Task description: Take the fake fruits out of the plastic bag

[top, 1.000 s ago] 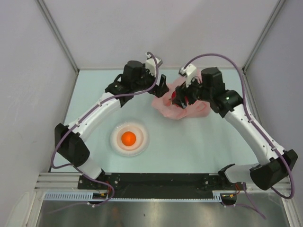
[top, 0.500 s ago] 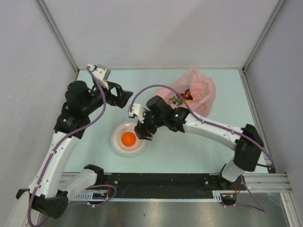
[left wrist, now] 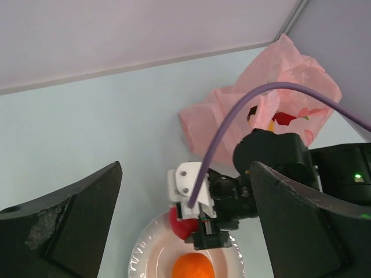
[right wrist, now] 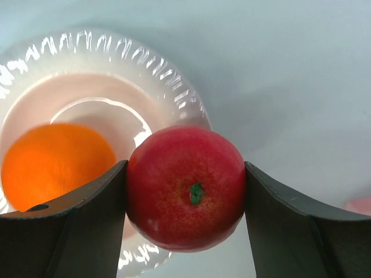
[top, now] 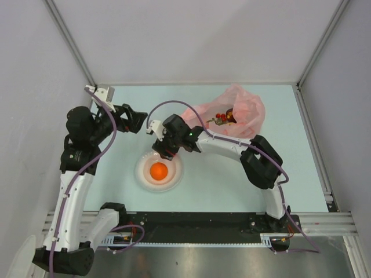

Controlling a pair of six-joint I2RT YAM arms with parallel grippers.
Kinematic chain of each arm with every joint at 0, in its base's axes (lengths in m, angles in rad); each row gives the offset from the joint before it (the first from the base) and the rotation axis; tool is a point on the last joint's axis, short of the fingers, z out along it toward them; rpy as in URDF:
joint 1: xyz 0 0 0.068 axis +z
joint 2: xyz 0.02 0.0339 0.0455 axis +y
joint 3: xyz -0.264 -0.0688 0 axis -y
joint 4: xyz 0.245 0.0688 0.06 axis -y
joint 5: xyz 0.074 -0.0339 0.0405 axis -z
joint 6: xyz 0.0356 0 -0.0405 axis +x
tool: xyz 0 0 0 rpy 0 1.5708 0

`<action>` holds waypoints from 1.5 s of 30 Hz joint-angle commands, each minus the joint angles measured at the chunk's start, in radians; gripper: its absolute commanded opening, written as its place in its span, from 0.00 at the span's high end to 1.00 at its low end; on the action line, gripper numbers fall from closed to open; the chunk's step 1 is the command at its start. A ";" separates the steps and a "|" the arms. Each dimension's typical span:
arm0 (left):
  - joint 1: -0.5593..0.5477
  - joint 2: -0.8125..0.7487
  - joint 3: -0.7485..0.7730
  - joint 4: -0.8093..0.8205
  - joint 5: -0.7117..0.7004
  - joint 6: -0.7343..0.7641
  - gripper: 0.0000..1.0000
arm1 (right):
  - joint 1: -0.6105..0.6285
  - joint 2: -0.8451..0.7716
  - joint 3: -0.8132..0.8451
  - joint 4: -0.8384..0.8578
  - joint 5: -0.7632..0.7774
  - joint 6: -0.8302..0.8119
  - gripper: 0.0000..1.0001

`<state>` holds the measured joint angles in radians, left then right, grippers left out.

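Observation:
My right gripper point(top: 164, 152) is shut on a red apple point(right wrist: 185, 184) and holds it just above the far rim of the white plate point(top: 141, 174). The apple also shows in the left wrist view point(left wrist: 181, 225). An orange ball point(top: 158, 171) lies in the middle of the plate. The pink plastic bag point(top: 246, 107) lies at the back right with its mouth open. Red berries and a dark fruit point(top: 224, 117) show inside it. My left gripper point(top: 136, 120) is open and empty, in the air left of the bag and behind the plate.
Grey walls close in the table on the left, back and right. The right arm stretches from the bag's side across to the plate. The left arm stands along the left wall.
My right gripper has moved from the bag to the plate with the red apple in it. My left gripper has drawn back to the left.

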<state>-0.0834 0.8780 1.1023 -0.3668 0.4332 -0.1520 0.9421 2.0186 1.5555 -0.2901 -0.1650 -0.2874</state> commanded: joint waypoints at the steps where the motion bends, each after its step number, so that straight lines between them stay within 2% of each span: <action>1: 0.011 -0.027 -0.021 0.045 0.047 -0.023 0.02 | 0.029 0.069 0.116 0.014 0.002 0.010 0.58; 17: 0.011 -0.007 -0.044 0.086 0.073 -0.055 0.03 | 0.104 0.109 0.129 0.005 -0.016 0.062 0.52; 24: 0.011 -0.001 -0.041 0.091 0.084 -0.061 0.03 | 0.133 0.134 0.141 0.014 -0.013 0.059 0.47; 28: 0.011 -0.002 -0.041 0.097 0.087 -0.067 0.03 | 0.135 0.146 0.159 0.008 -0.008 0.063 0.40; 31: 0.011 0.004 -0.039 0.103 0.085 -0.069 0.03 | 0.135 0.147 0.166 -0.004 -0.056 0.074 0.33; 36: 0.011 0.024 -0.021 0.115 0.078 -0.069 0.03 | 0.132 0.147 0.172 -0.007 -0.171 0.126 0.32; 39: 0.011 0.038 -0.009 0.115 0.081 -0.066 0.03 | 0.135 0.158 0.175 -0.009 -0.221 0.155 0.24; 43: 0.011 0.045 -0.002 0.123 0.082 -0.067 0.03 | 0.138 0.161 0.175 -0.023 -0.254 0.163 0.01; 45: 0.011 0.049 -0.002 0.124 0.082 -0.069 0.03 | 0.136 0.152 0.175 -0.026 -0.258 0.165 0.00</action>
<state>-0.0799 0.9257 1.0618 -0.2920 0.5011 -0.2031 1.0641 2.1632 1.6962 -0.2893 -0.3515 -0.1539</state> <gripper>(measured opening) 0.969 0.983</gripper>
